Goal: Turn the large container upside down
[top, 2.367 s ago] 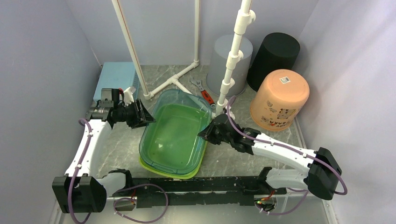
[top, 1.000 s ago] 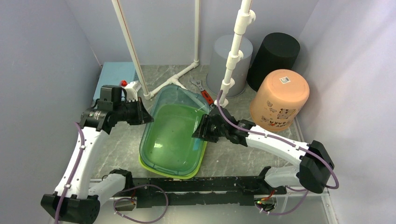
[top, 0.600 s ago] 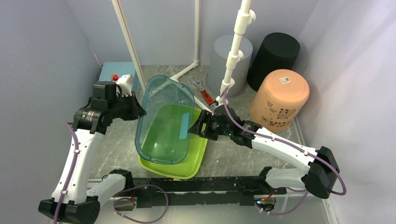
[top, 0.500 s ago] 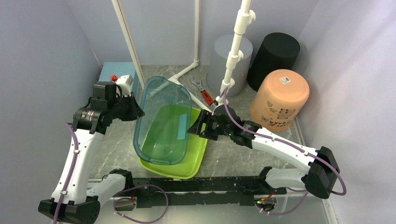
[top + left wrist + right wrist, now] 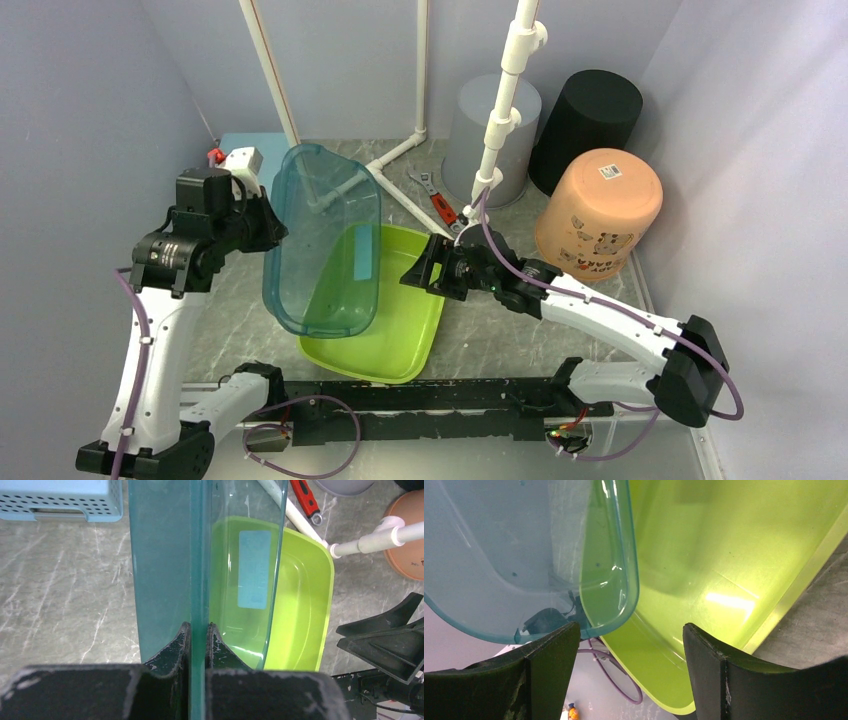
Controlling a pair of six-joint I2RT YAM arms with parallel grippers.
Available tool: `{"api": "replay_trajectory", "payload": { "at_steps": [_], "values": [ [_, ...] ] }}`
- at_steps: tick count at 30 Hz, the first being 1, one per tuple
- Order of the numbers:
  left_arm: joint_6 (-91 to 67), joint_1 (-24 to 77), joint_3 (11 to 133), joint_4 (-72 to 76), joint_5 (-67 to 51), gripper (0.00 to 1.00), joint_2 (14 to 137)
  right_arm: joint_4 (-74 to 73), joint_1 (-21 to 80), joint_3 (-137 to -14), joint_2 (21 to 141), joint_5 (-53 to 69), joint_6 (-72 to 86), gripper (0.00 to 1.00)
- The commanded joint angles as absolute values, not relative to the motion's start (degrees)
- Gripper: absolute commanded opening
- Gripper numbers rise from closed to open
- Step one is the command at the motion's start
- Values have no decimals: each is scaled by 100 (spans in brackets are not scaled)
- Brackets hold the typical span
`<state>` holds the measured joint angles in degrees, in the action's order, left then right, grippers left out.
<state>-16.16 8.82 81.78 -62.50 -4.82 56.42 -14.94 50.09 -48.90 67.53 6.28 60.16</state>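
The left gripper (image 5: 198, 630) is pinched tight on the wall of the large container (image 5: 320, 250), one finger on each side of the clear teal plastic just below the rim, as its wrist view shows plainly. From above, that gripper (image 5: 270, 225) holds the container at the left long side, raised off the marble-patterned table (image 5: 240, 320). The container stands tipped up nearly on edge, its open mouth facing right and its base towards the left arm. A pale blue sticker (image 5: 254, 569) shows through its wall. Behind the left arm, at the far left of the table, sits a light-blue perforated basket (image 5: 60, 500).

Under and just right of the tipped container lies a lime-green tub (image 5: 400, 320), upright and flat on the table. The container's lower edge overlaps the tub's left side, though whether the two touch I cannot tell from these views.

The right gripper (image 5: 415, 275) hovers at the tub's right rim with its fingers spread wide and nothing between them. In its wrist view the container's rounded rim lies ahead of the gripper (image 5: 629, 627), apart from both fingers.

Farther back, a white pipe frame (image 5: 500, 130) rises from the table, with a red-handled wrench (image 5: 440, 205) lying at its foot. At the far right stand three upturned buckets: grey (image 5: 470, 130), black (image 5: 590, 125) and orange (image 5: 600, 215).
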Motion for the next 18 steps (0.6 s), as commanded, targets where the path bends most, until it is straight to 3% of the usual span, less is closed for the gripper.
{"api": "replay_trajectory", "payload": {
  "at_steps": [1, 13, 18],
  "values": [
    [-1486, 888, 8805, -6152, -233, 3, 5556, -1311, 5041, -4840, 6566, 514, 6044, 79],
    [-1194, 888, 8890, -6535, 625, 3, 5315, -1409, 5044, -4755, 6520, 439, 6091, 79],
    [-1221, 888, 9103, -6717, 1526, 3, 5175, -1406, 5041, -4779, 6560, 478, 6078, 79]
  ]
}}
